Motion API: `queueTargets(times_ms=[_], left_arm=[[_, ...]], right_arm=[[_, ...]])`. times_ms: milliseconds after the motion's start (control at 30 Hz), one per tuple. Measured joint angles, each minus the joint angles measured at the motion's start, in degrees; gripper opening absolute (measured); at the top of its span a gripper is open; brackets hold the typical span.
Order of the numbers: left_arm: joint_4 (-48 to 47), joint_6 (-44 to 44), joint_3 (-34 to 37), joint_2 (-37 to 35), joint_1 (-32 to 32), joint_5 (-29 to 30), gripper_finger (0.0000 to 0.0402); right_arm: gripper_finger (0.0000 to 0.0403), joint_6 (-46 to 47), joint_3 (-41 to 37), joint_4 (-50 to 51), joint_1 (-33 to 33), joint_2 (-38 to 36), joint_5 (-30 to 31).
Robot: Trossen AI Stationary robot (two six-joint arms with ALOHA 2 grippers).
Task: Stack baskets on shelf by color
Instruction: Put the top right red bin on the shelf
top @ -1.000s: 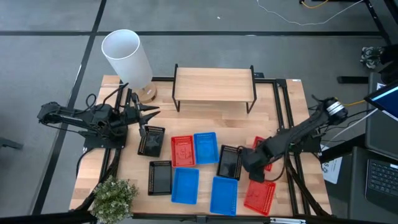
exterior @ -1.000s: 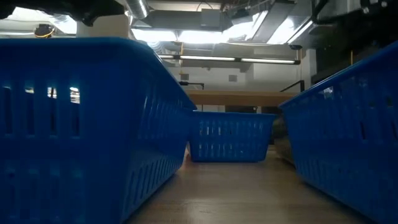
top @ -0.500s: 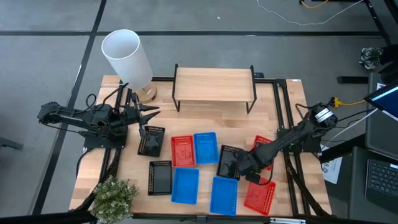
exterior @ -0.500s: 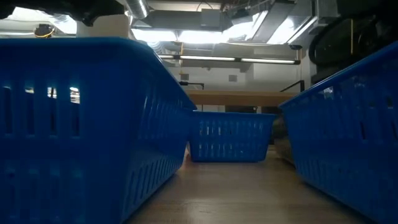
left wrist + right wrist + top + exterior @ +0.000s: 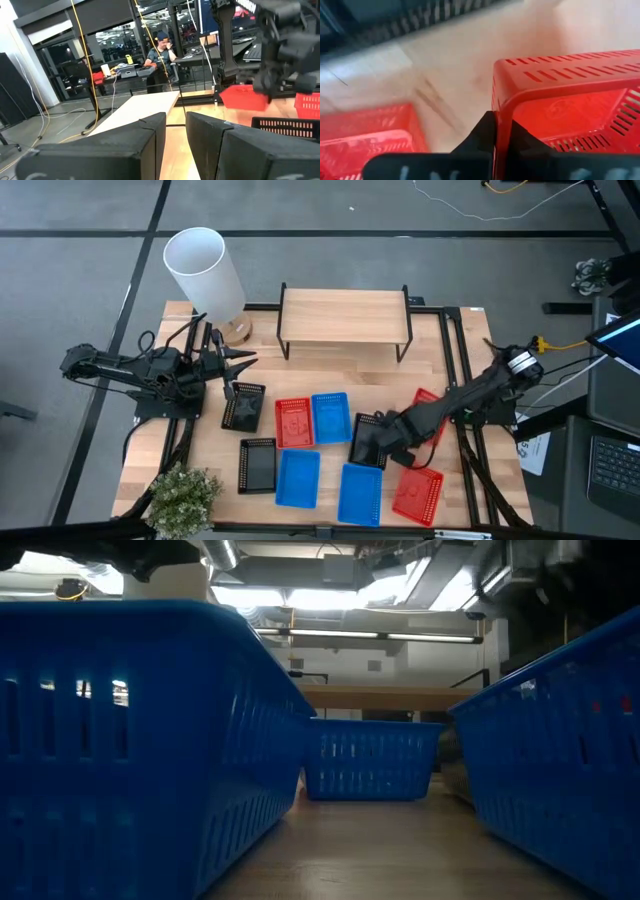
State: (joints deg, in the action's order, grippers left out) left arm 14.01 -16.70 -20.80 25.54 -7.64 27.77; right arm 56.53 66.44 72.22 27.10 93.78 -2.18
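Note:
Red, blue and black baskets lie on the table in front of the shelf (image 5: 345, 320). My right gripper (image 5: 405, 438) points down near the table's right side. It is shut on a red basket (image 5: 428, 412), which also shows in the left wrist view (image 5: 244, 97). Beside it are a black basket (image 5: 366, 442) and, nearer the front edge, another red basket (image 5: 417, 495). My left gripper (image 5: 245, 360) waits open at the table's left, holding nothing. The low view shows three blue baskets, one of them far off (image 5: 370, 758). My right gripper pinches one wall of the red basket at its rim (image 5: 497, 112), one finger (image 5: 484, 134) outside the wall and the other inside. The fingers come from above, pointing down. The held wall is the one toward the table's near edge. Whether the basket is clear of the table, I cannot tell.
A white cylinder (image 5: 205, 272) stands at the far left corner and a plant (image 5: 185, 495) at the near left corner. More baskets lie mid-table: black (image 5: 243, 408), red (image 5: 293, 422), blue (image 5: 331, 418). A person (image 5: 162, 50) stands beyond the table.
My right arm has shifted a little toward the table's far edge, and its gripper has stayed by the black basket's right side. The red basket under it has shifted a little toward the far edge, and more of it shows now.

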Motion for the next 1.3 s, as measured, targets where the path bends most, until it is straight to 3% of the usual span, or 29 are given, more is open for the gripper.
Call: queueTargets(times_ms=[133, 300, 433, 500, 600, 700, 933, 1067, 1300], left_arm=[[-0.01, -0.01, 0.0, 0.0, 0.0, 0.0, 0.0069], [-0.01, -0.01, 0.0, 0.0, 0.0, 0.0, 0.0069], [-0.15, -0.01, 0.0, 0.0, 0.0, 0.0, 0.0069], [-0.85, -0.01, 0.0, 0.0, 0.0, 0.0, 0.0069], [-1.82, -0.02, 0.0, 0.0, 0.0, 0.0, 0.0069], [-2.25, 0.02, 0.0, 0.0, 0.0, 0.02, 0.0069], [-3.22, 0.01, 0.0, 0.0, 0.0, 0.02, 0.0069], [-4.66, 0.84, 0.0, 0.0, 0.0, 0.06, 0.0069], [-6.11, 5.65, 0.0, 0.0, 0.0, 0.05, 0.0069]], right_arm=[[0.0002, -1.81, 12.47, 12.77, -2.0, -0.16, 14.43], [0.0001, -11.16, 26.85, 17.65, -5.35, -0.25, 38.53], [0.0001, -27.46, 35.14, 16.57, -10.51, -0.26, 49.17], [0.0, -36.72, 37.99, 15.55, -14.66, -0.2, 51.37], [0.0, -49.14, 40.19, 12.84, -22.68, -0.27, 49.49], [0.0, -60.11, 40.19, 9.55, -31.08, -0.06, 40.07], [0.0, -71.7, 40.16, 8.25, -46.65, 2.4, 23.03], [0.0, -73.45, 40.16, 8.02, -50.82, 3.65, 16.88], [0.0, -75.16, 40.16, 6.98, -51.34, 4.01, 16.57]])
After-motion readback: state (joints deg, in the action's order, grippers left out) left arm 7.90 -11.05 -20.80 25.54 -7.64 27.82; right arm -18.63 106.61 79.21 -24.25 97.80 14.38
